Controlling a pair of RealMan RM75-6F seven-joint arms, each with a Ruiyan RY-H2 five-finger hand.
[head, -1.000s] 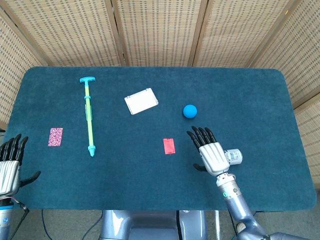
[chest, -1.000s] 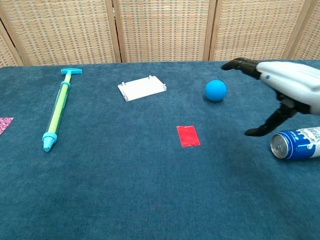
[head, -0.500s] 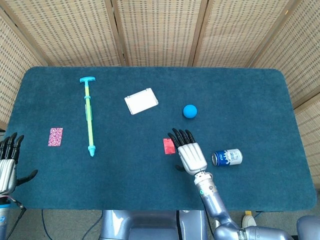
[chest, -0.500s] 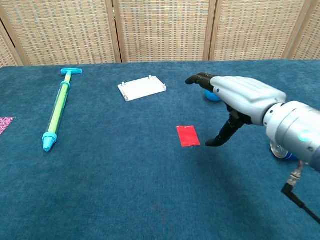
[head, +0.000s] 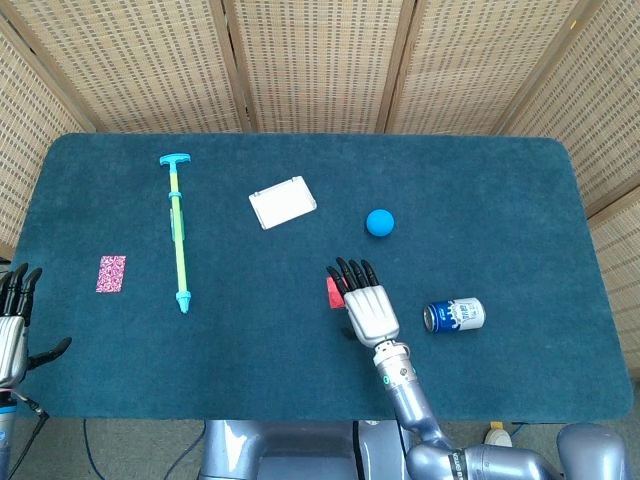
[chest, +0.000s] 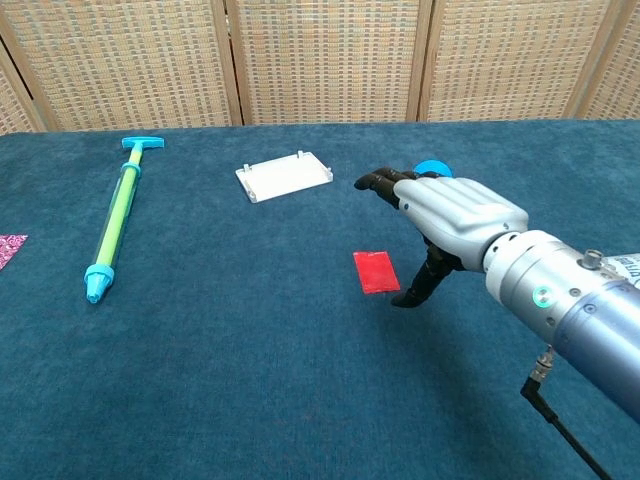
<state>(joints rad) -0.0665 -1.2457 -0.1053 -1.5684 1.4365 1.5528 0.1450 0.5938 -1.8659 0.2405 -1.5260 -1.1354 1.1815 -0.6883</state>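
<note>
Your right hand (chest: 455, 215), fingers spread and holding nothing, has moved left over the flat red rectangular card (chest: 376, 271), bare blue felt table (chest: 250, 350) beyond its fingertips.

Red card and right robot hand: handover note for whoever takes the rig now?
Right robot hand: open, fingers spread, hovering beside the flat red rectangular card, thumb tip at its right edge; contact unclear.
Left robot hand: open, at the table's left edge, holding nothing.
Card lies flat on the dark teal cloth table.
Done: reach to the card. Left: grasping it.
</note>
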